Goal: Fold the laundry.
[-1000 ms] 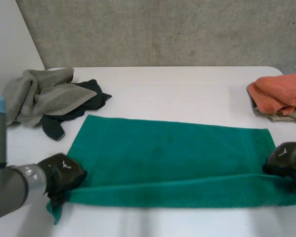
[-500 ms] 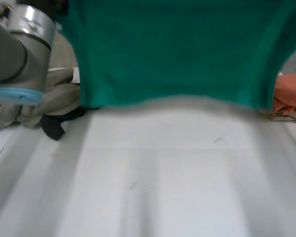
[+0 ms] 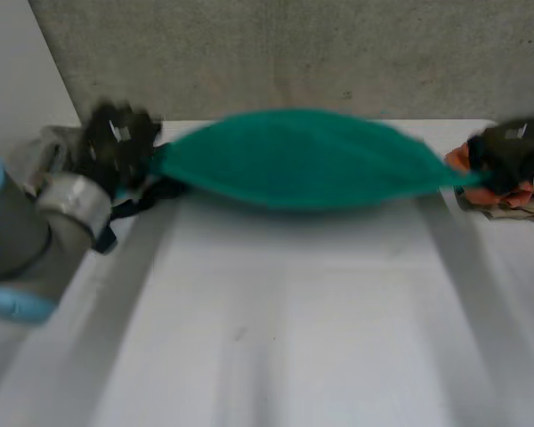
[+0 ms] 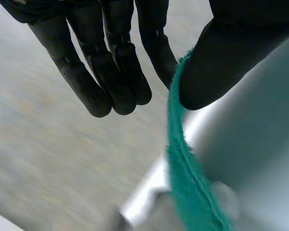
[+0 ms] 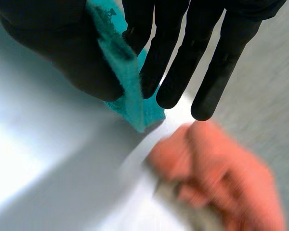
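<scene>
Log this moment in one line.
left hand: pinches green towel end | right hand: pinches other end | green towel: stretched between them above table | orange cloth: near right hand

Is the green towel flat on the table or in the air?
In the air: the green towel hangs between left hand and right hand, pinched at both ends.

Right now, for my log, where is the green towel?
In the head view the green towel hangs stretched above the table near its far edge, one end pinched by the left hand, the other by the right hand.
</scene>
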### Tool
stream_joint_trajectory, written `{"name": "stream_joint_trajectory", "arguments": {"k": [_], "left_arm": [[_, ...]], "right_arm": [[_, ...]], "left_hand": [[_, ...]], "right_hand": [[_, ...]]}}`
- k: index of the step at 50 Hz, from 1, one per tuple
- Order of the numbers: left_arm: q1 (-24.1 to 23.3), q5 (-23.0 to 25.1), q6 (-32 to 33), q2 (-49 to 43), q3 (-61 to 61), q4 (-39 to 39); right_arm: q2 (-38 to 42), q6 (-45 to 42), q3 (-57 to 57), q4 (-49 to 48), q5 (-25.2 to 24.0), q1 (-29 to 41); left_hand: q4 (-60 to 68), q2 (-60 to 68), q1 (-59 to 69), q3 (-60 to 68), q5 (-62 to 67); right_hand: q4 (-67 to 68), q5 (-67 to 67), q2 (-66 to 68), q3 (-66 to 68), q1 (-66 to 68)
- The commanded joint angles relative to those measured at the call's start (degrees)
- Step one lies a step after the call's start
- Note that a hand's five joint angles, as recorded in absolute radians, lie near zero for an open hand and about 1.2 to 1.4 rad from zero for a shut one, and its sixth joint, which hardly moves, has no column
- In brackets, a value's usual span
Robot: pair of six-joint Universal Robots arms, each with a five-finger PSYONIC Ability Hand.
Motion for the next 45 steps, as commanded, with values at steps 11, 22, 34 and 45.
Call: {"name": "stream_joint_trajectory", "arguments": {"k": [11,22,34,45], "left_arm": [[-3.09,1.99,20.28,21.65,-27.05,-35.28],[-5.11,0.32,22.75,2.6,-6.51,-33.66],[-7.83,-2.85,22.4,-22.28,24.52,-22.4],[-9.42,-4.95,22.93,-35.2,42.55,-18.97]], "right_arm": [[-5.32,-39.25,17.75,31.36,-0.91,-14.1],[1.79,-24.42,11.07,14.84,-0.56,-9.97],[9.0,-15.98,7.12,-5.37,1.54,-6.46],[15.24,-12.81,1.06,-16.63,4.62,-3.38]], "left_hand": [[11.42,11.34,13.13,11.83,13.57],[11.42,11.34,13.13,11.83,13.57],[11.42,11.34,13.13,11.83,13.57],[11.42,11.34,13.13,11.83,13.57]], "right_hand": [[11.48,11.25,12.47,11.81,15.68],[11.48,11.25,12.47,11.81,15.68],[11.48,11.25,12.47,11.81,15.68],[11.48,11.25,12.47,11.81,15.68]]}}
